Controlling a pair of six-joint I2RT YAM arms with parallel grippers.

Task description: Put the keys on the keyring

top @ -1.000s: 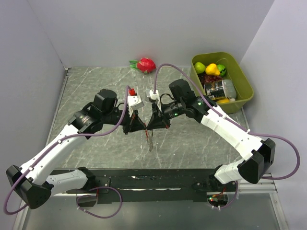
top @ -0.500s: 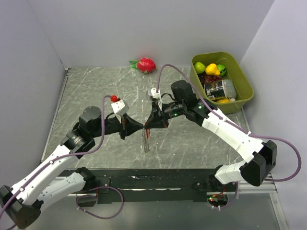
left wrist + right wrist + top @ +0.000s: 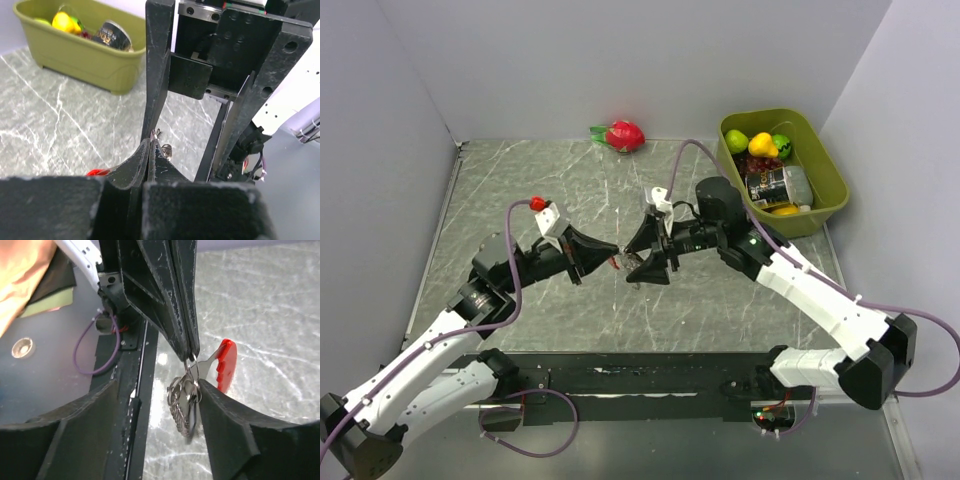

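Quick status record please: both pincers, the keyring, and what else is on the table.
left pincer: shut on keyring
right pincer: open, facing left pincer, gripping nothing
keyring: red piece and silvery bunch hang from left pincer's tips
keys: cannot tell apart within bunch
elsewhere: green bin with fruit and can; dragon fruit at back

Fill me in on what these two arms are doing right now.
The left gripper is shut on the keyring, pinching it at the very tips of its fingers above the table. The silvery bunch and its red piece hang below the fingertips. The right gripper faces it with its jaws open on either side of the hanging bunch, gripping nothing. I cannot tell whether a key is on the ring yet.
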